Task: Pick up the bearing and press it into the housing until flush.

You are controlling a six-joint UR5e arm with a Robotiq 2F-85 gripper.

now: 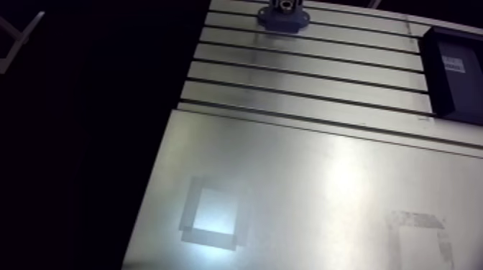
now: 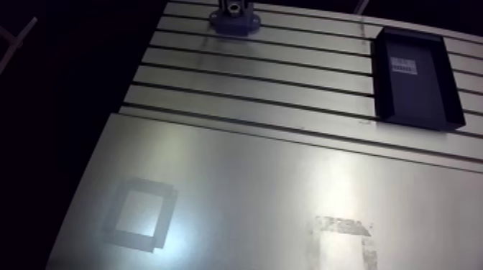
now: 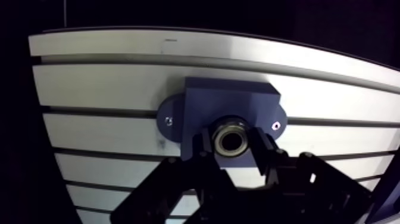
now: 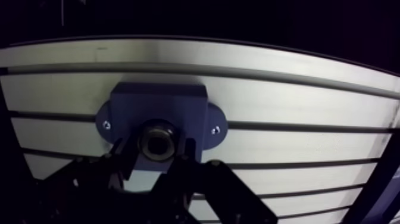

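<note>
Wrist view: the gripper (image 3: pixel 232 144) pinches the metal bearing (image 3: pixel 231 137), one dark finger (image 3: pixel 206 145) on each side of the ring. The bearing sits over the blue housing (image 3: pixel 229 100), which stands on the slotted table (image 3: pixel 107 89); how deep it is seated cannot be told. Arm view: a black tray (image 2: pixel 451 108) lies well apart, bearing a white label (image 2: pixel 403 67) whose writing is unreadable.
</note>
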